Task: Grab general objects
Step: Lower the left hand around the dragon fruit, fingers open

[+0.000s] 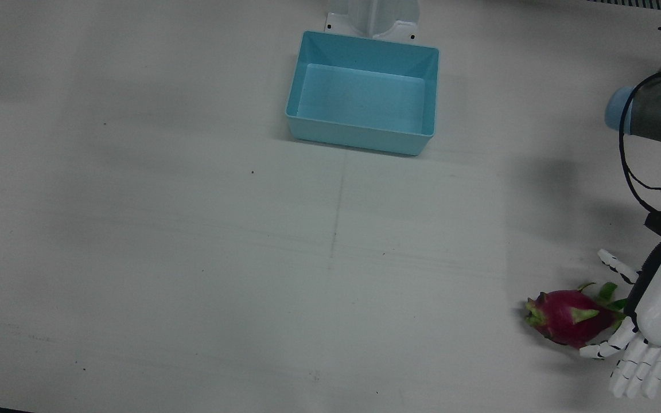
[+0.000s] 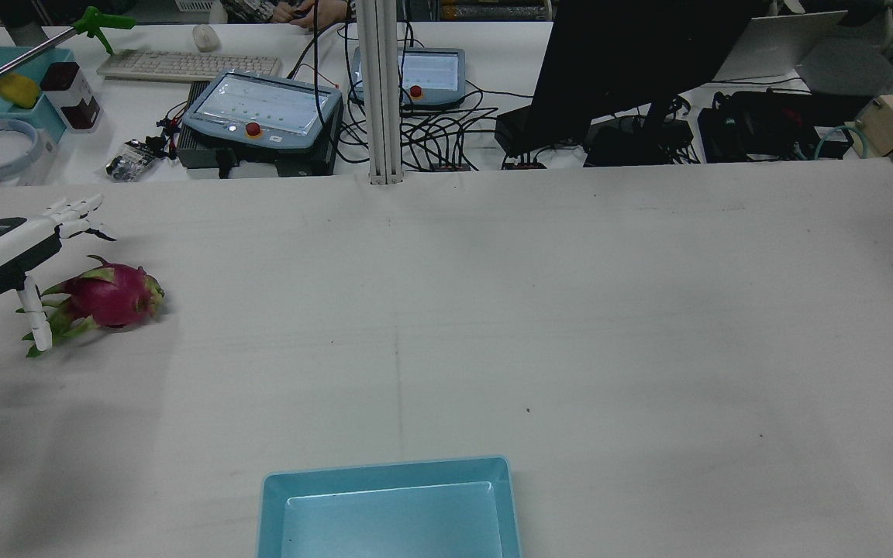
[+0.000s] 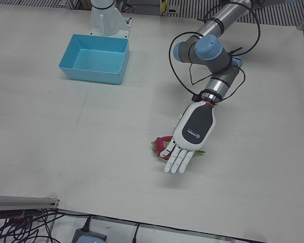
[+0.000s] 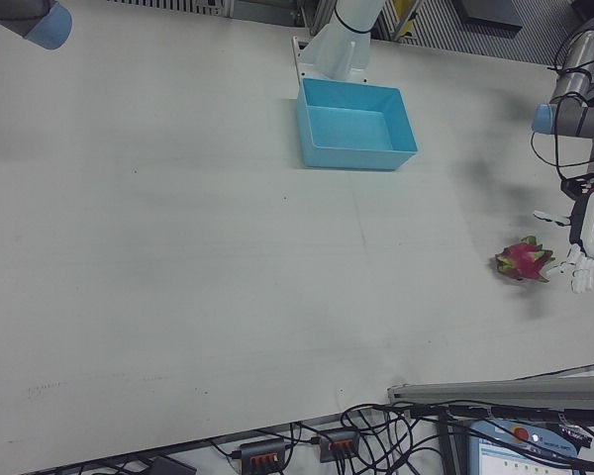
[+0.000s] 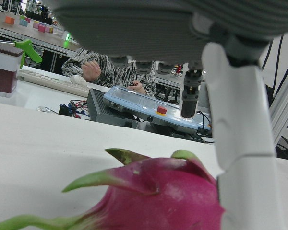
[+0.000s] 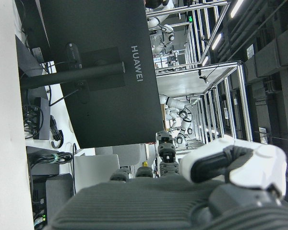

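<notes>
1. The wide white table (image 1: 193, 258) carries everything; the left hand works near its outer edge, so most of the bare surface lies well away from that hand.
2. The light-blue rectangular plastic bin (image 1: 363, 92) stands empty, far from the left hand and close to an arm pedestal, probably as the drop-off place for grasped items.
3. The white-and-black many-fingered left hand (image 3: 190, 134) hovers palm-down over the fruit with its fingers (image 1: 640, 367) spread and extended, holding nothing. One digit (image 2: 32, 314) points down beside the fruit's leafy end, seemingly posed to close around it.
4. The magenta dragon fruit with green scales (image 1: 568, 318) lies on its side on the table, directly under and just beside the palm. Whether a finger touches it cannot be told. Its rounded body may roll if pressed unevenly.
5. The right hand (image 6: 192, 201) shows only in its own camera, away from the fruit; the pictures do not reveal how its fingers stand.
</notes>
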